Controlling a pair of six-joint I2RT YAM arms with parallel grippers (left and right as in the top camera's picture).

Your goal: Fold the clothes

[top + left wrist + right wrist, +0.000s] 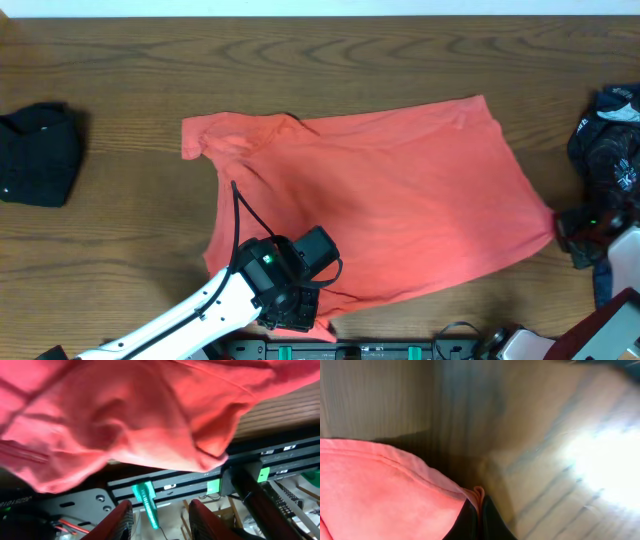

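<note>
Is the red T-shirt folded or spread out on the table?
Spread out: the T-shirt lies flat across the table, with no large part turned over onto itself.

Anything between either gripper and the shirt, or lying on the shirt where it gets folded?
Nothing visible. The right gripper is shut on the shirt's edge; the left gripper, open, is at its near hem. The black bundle and navy garment lie beside the shirt, not on it.

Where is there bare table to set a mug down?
Bare table lies between the black bundle and the coral T-shirt, and along the far edge. Crowded: the right side by the navy garment, the near edge by the left arm.
</note>
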